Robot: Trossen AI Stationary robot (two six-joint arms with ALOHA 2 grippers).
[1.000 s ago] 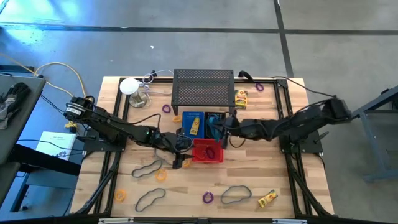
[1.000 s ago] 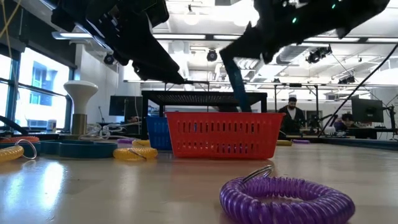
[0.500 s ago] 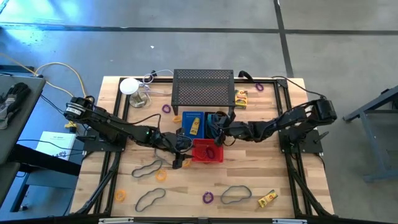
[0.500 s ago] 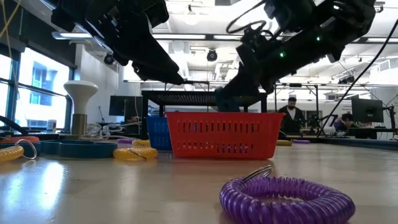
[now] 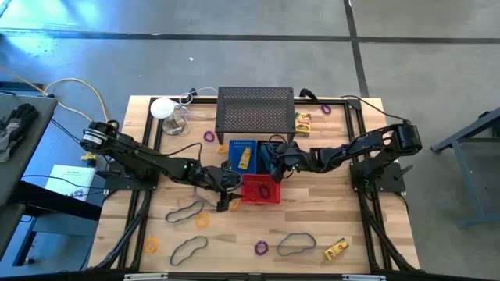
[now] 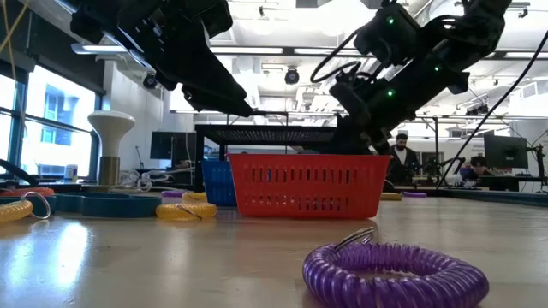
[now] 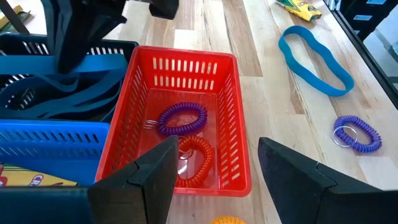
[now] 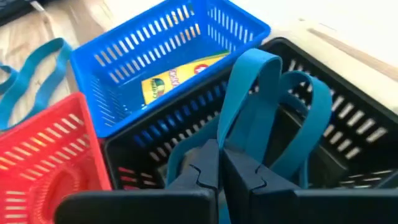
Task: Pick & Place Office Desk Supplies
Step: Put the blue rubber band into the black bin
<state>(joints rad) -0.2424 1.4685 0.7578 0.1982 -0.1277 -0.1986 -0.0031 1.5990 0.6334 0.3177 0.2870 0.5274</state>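
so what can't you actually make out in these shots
- Black bin floor: right wrist view, hidden by blue looped cords and the shut right gripper.
- Yellow box print in the blue bin: too small.
- Red bin contents: low view, wall hides them.
- Left gripper, open: finger bases cut off by the edge.
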